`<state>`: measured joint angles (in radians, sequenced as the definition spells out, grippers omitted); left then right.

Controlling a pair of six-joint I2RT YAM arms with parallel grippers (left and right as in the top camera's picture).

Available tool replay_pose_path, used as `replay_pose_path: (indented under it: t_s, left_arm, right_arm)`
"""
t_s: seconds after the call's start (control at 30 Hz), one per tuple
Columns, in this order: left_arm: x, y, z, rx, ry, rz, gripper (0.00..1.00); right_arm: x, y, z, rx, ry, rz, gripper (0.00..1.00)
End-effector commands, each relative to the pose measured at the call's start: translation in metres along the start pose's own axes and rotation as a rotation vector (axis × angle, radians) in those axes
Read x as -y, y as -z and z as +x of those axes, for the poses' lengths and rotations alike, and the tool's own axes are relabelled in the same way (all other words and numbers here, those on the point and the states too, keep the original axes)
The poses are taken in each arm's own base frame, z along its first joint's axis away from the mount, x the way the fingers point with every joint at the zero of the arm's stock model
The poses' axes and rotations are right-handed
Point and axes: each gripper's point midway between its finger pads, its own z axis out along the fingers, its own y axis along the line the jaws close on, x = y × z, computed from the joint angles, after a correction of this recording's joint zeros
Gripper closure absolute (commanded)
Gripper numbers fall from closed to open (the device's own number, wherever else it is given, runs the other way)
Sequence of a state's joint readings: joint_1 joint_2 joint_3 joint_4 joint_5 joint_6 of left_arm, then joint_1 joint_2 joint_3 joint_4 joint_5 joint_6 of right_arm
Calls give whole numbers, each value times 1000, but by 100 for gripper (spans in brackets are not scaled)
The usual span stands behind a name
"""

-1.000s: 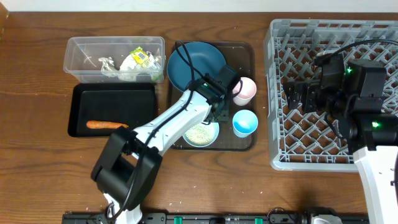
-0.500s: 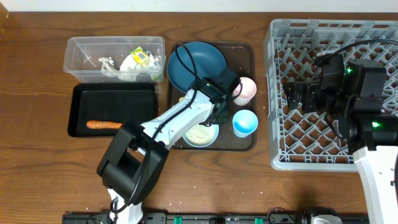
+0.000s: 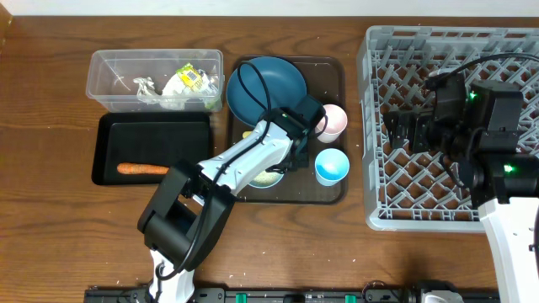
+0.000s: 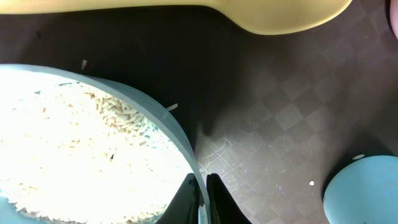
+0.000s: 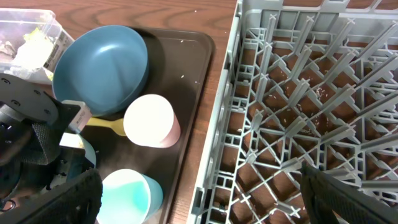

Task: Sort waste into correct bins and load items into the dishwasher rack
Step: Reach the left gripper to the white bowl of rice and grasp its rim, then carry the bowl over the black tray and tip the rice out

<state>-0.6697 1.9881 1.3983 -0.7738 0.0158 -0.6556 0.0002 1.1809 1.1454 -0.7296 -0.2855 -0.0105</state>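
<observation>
Left claw (image 4: 200,194) pinched on bowl (image 4: 181,134) rim, one finger inside, one outside. Bowl looks stiff, smooth, light; rim is only hold, may tip. Inside: rice (image 4: 74,149), loose, spills if tilted. Ahead of claw: spoon (image 4: 280,15). To its right: cup (image 4: 364,186). All on tray (image 4: 280,112). Right claw (image 5: 202,211) spread, empty, over rack (image 5: 323,93).

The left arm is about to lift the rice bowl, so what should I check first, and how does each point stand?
1. Left gripper straddles the bowl rim: ok.
2. Grip firm on the rim: cannot tell.
3. Rice lies inside the bowl: ok.
4. Spoon apart from the bowl: ok.
5. Right gripper open, over the rack, away from the bowl: ok.
6. Black tray has bare floor beside the carrot: ok.
</observation>
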Motion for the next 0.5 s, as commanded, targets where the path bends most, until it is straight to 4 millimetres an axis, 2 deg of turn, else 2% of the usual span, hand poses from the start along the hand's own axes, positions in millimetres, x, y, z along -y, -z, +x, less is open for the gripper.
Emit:
replay_pose_path:
  t_s: [0.0, 0.13, 0.3, 0.47]
  left_arm:
    - [-2, 1, 0, -1, 11, 2, 94]
    - [-1, 20, -3, 22, 12, 24, 94]
    - [-1, 68, -6, 65, 15, 61, 94]
    - [-10, 113, -10, 104, 31, 154, 94]
  right_arm:
    - [-7, 1, -5, 9, 2, -21, 1]
    - [-7, 1, -5, 9, 3, -21, 1]
    - [-7, 1, -5, 9, 3, -21, 1]
    - [-7, 1, -5, 9, 3, -21, 1]
